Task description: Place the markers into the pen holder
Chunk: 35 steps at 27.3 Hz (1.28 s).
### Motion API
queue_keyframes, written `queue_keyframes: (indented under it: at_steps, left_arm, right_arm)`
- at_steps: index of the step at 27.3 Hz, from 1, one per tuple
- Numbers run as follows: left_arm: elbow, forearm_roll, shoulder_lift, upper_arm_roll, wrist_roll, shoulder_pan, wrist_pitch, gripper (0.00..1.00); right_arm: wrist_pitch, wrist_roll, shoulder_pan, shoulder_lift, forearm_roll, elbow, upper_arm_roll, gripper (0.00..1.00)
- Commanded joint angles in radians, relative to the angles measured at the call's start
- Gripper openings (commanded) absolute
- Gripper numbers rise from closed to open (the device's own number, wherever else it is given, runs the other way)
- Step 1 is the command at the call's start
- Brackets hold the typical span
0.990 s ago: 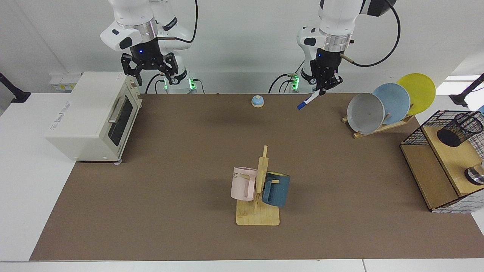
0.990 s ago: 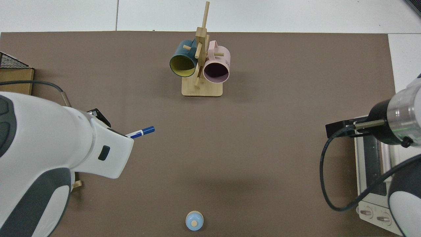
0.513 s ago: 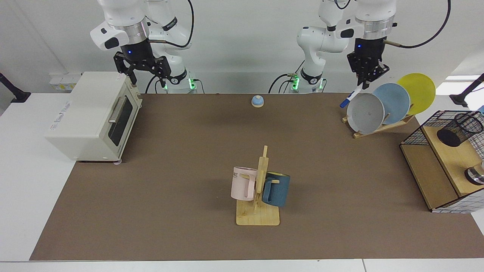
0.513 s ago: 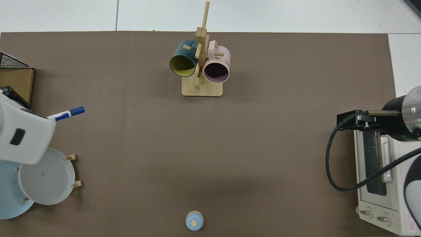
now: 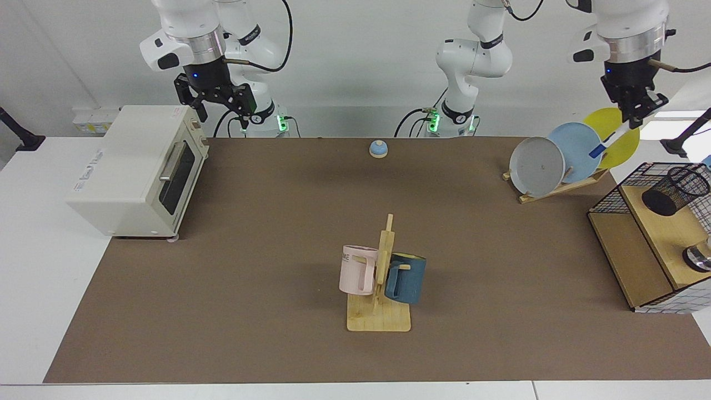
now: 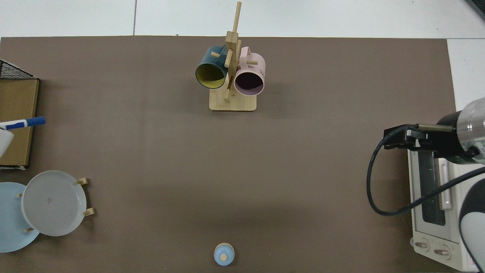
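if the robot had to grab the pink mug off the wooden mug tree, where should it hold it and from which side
Probably by the rim, one finger inside the mouth and one outside. The pink mug hangs on a peg of the mug tree by its handle, on the toaster oven's side, its mouth facing up and out in the top view. Coming from above on that side avoids the blue mug.

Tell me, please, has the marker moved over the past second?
Yes. In the facing view the marker, held by the left gripper, has travelled from near the blue bell across to the plate rack, towards the pen holder.
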Motion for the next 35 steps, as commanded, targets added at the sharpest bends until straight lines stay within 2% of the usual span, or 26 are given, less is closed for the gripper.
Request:
queue_keyframes:
  at_steps: [1, 10, 16, 21, 35]
  left_arm:
    - [0.047, 0.081, 0.029, 0.006, 0.118, 0.049, 0.034, 0.0]
    - [0.038, 0.111, 0.035, 0.012, 0.278, 0.166, 0.097, 0.0]
    - [0.038, 0.185, 0.078, 0.02, 0.312, 0.187, 0.14, 0.0]
    - [0.038, 0.185, 0.083, 0.018, 0.422, 0.26, 0.215, 0.0]
    - [0.018, 0.196, 0.097, 0.024, 0.453, 0.307, 0.238, 0.0]
  right_arm:
    - [-0.005, 0.015, -0.003, 0.006, 0.041, 0.012, 0.003, 1.0]
    - [-0.005, 0.016, -0.013, 0.005, 0.052, 0.012, 0.001, 1.0]
    - [-0.005, 0.016, -0.015, 0.005, 0.052, 0.012, 0.001, 1.0]
    - [-0.005, 0.016, -0.015, 0.005, 0.052, 0.012, 0.001, 1.0]
    - [-0.005, 0.016, -0.015, 0.005, 0.052, 0.012, 0.001, 1.0]
